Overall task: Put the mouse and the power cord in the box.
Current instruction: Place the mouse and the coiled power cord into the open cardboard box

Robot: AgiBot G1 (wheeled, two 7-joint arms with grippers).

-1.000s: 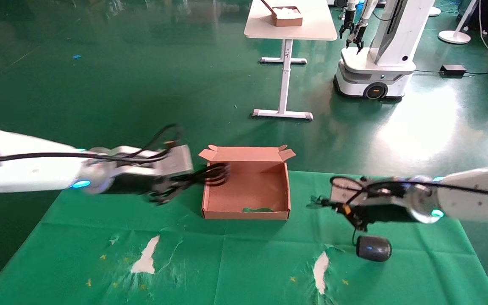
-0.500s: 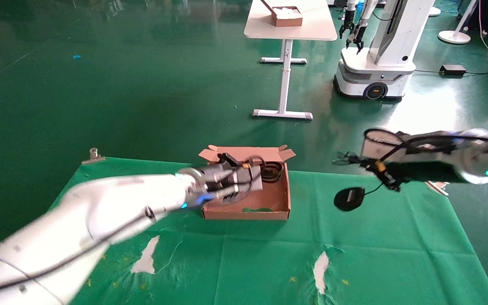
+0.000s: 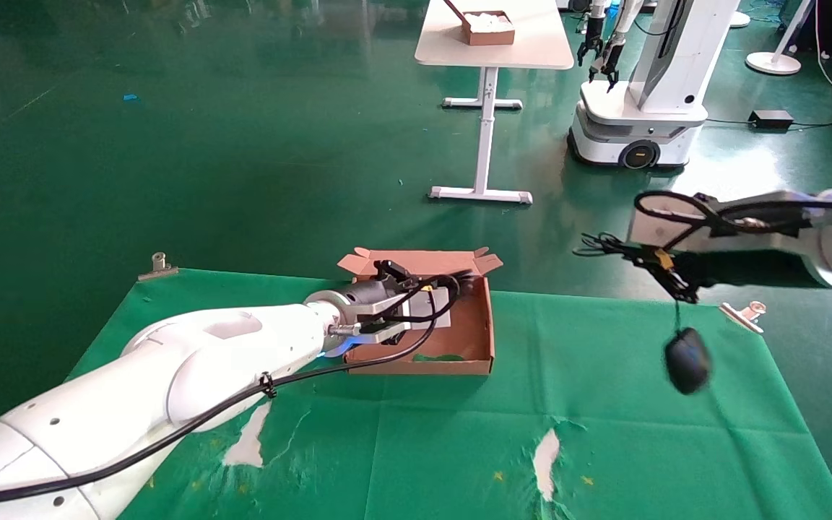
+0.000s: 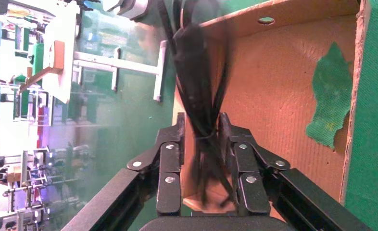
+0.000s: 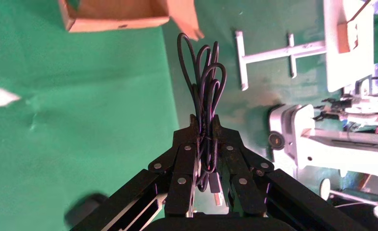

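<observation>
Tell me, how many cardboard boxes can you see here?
2. The box lies open on the green cloth, with the left gripper holding the power cord inside it. A smaller box sits on the white table behind.

arms: glossy white shells, external black cables | wrists: blue-lit | hands: black, silver screws

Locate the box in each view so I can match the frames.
Head view: the box sits centre, at the far edge of the green cloth, the left gripper inside it.
Left wrist view: its brown floor fills the background behind the gripped power cord.
Right wrist view: a corner at the frame's edge.
Shared landmark: the green cloth.
</observation>
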